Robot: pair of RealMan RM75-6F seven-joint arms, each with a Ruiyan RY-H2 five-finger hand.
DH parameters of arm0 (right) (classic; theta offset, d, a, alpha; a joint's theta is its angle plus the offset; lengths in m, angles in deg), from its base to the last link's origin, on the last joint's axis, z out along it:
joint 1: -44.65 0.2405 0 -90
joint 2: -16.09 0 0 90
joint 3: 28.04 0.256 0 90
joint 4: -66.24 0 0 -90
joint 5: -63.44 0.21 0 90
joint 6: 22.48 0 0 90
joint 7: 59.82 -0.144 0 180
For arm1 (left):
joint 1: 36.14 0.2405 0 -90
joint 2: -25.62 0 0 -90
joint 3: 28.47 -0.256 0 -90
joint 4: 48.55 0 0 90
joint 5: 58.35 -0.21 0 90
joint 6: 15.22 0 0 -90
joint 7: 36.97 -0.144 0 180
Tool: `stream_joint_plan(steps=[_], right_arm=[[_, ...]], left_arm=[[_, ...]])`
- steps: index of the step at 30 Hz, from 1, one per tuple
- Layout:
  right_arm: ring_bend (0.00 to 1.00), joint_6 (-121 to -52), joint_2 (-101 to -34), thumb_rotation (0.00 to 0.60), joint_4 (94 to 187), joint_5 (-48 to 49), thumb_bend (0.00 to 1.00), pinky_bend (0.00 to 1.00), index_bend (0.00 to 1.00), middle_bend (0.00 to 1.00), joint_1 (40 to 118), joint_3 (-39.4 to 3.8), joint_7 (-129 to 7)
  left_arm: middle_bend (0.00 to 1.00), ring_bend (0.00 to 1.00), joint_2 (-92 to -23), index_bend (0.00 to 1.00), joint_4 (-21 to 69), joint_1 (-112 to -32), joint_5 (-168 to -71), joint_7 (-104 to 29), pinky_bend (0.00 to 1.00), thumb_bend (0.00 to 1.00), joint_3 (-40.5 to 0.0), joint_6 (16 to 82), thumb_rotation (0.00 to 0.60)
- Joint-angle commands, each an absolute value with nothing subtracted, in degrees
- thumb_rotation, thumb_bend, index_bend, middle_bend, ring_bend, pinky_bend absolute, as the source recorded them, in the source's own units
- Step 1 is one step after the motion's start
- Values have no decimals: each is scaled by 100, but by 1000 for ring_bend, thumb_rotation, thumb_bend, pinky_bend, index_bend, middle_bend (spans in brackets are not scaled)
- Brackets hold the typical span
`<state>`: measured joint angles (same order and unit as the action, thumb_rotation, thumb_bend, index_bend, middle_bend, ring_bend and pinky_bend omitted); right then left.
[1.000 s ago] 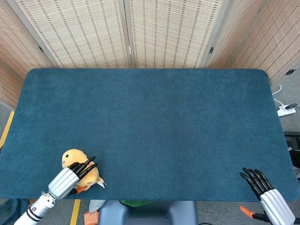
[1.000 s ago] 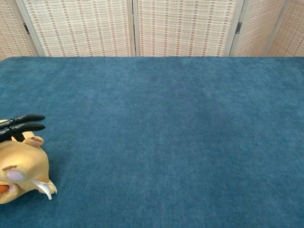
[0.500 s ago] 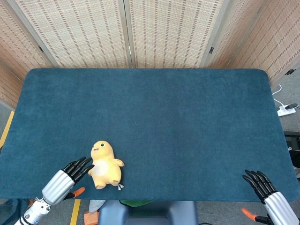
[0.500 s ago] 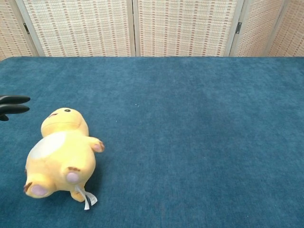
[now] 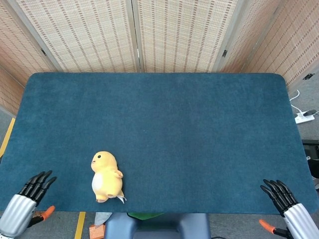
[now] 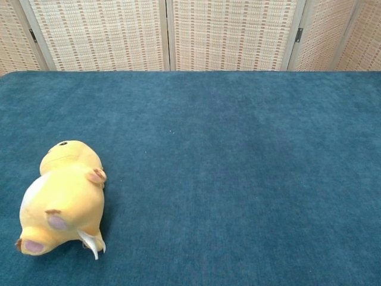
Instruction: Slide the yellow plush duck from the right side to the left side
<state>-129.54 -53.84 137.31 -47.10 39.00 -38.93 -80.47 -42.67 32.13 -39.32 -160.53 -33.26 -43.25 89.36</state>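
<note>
duck (image 5: 106,177): yellow plush, paler cream belly, small black eye, pinkish-brown foot pads, white tag at rear
table (image 5: 189,124): deep teal-blue, uniform felt-like nap
left hand (image 5: 31,191): black fingers, silver-grey ribbed wrist
right hand (image 5: 284,199): black fingers, silver-grey ribbed wrist
screens (image 5: 179,35): beige woven weave, fine brown check pattern, grey frames
floor tape (image 5: 79,225): yellow stripe

Woven folding screens (image 5: 174,35) stand behind the blue-carpeted table (image 5: 189,139).
</note>
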Motion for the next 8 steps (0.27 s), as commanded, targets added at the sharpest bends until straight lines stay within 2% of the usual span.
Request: stream_joint_plan(steps=[1,4,8], right_arm=[[0,-13060,-5248,600,14303,-4471,127,0,0,0,3725,-3589,-6760],[0,-12946,-5098,600,14941,-4106,126,0,0,0,3547,-3461,-5888],[0,-12788,-5021,600,15298,-3908,126,0,0,0,3505,-3405,-5608]], left_arm=[[0,0,-4057,0,3520,-3199,-14874,-2517,130,268,-4048,9296,600],[0,0,-4004,0,3346,-3121,-14716,-2186,129,277,-3954,9153,600],[0,0,-3942,0,3335,-3149,-14787,-2165,128,278,-3880,8968,600]])
